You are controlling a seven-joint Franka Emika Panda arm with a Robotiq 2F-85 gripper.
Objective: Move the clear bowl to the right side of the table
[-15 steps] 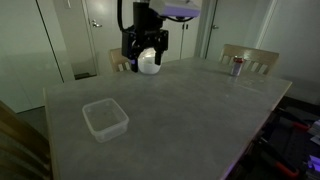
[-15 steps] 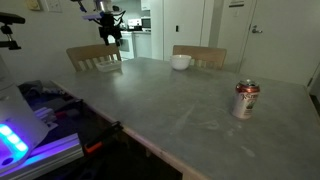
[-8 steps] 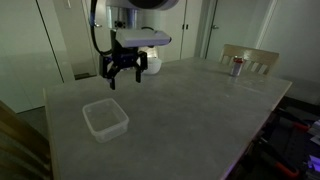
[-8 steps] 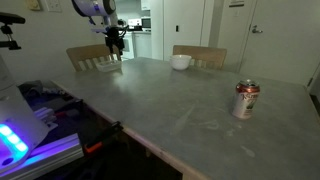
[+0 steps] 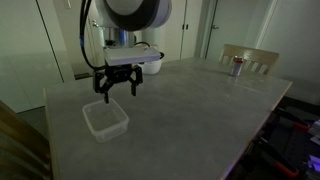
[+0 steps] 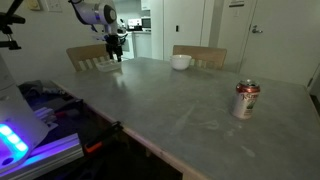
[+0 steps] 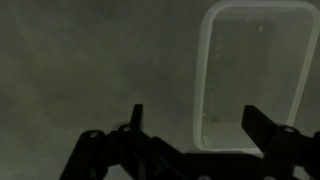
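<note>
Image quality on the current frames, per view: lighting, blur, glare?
Wrist view: very dim, grainy; gripper a black silhouette, clear bowl readable mainly by its pale rim. In an exterior view: low light, soft, the arm joint near the lens large and blurred. In an exterior view: bright doorway behind, blue-violet glow at lower left, can fairly sharp.

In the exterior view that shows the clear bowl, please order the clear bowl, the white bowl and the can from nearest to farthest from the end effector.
1. clear bowl: close by, beneath the open end effector.
2. white bowl: farther back, behind it.
3. can: at the far corner, right in the picture.
</note>
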